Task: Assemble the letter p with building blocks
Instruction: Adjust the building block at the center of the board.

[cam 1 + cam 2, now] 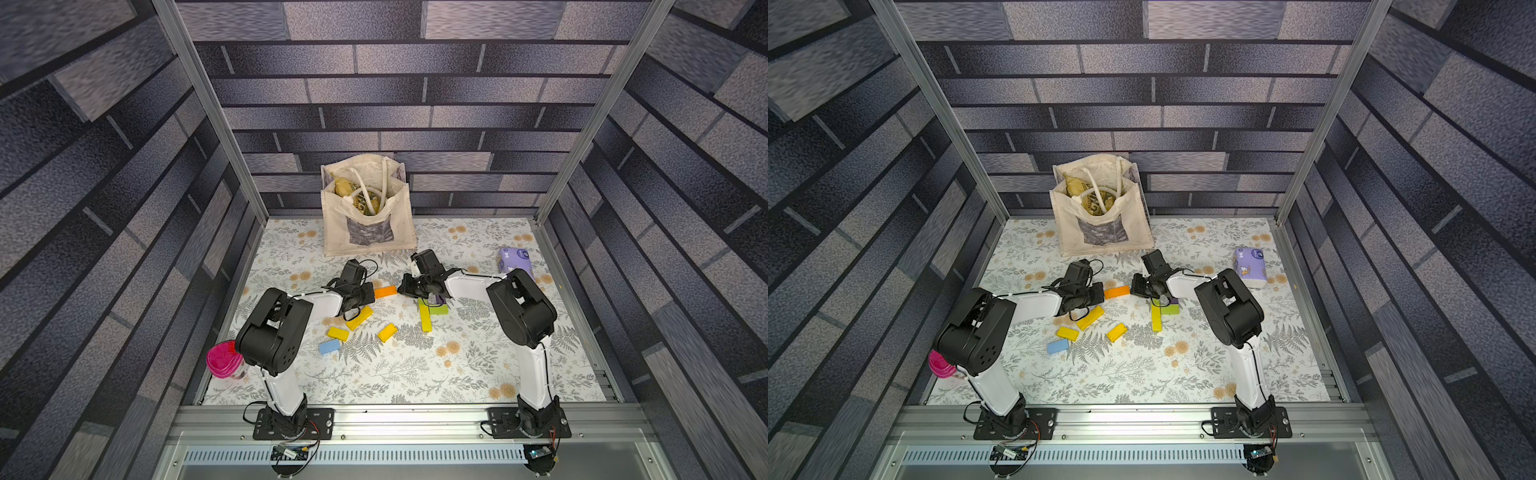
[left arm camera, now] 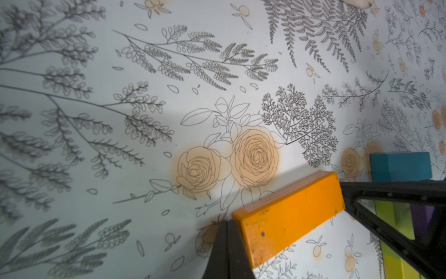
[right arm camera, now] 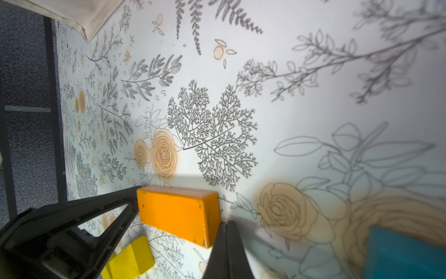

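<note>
Both arms reached inward with elbows raised and wrists low. The left gripper and right gripper had their jaws pressed together, empty, with tips at opposite ends of the orange block lying between them. The lime green block and purple block were half hidden under the right jaws. The teal block was cut off. A tote bag stood beyond both jaws.

The table cover is white with grey ferns and peach roses. Plain-coloured are the orange block, a yellow block, light blue block, lime green block and teal block. The walls show grey-violet bricks.
</note>
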